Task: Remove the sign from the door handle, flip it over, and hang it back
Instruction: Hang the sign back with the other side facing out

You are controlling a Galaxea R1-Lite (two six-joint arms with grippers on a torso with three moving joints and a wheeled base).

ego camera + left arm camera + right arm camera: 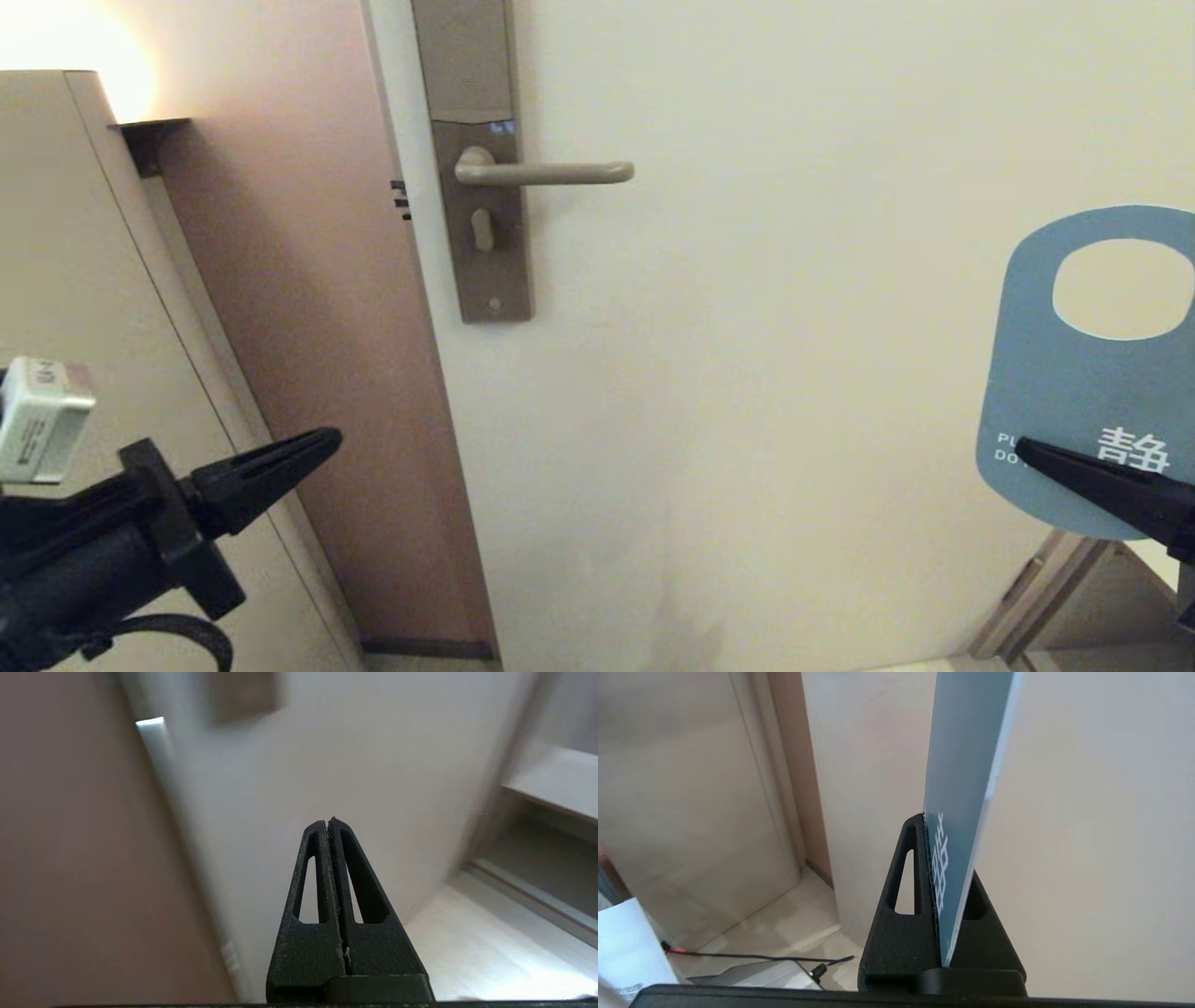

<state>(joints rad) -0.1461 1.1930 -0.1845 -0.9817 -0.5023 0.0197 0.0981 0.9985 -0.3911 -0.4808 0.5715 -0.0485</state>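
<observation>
The sign [1083, 392] is off the handle and held upright at the far right of the head view, blue face towards me, its oval hole at the top. My right gripper [1022, 450] is shut on its lower part; in the right wrist view the card [966, 788] stands edge-on between the black fingers [906, 891]. The door handle [546, 173] is a bare beige lever on the cream door, well to the left of the sign and higher. My left gripper [327, 441] is shut on nothing at the lower left, its tip [328, 822] pointing at the door.
A tall brown backplate [481, 187] with a keyhole carries the lever. A pinkish door frame [308, 327] and a beige cabinet [84, 261] stand to the left. At the lower right, a wooden frame corner [1055, 588]. A cable [752, 955] lies on the floor.
</observation>
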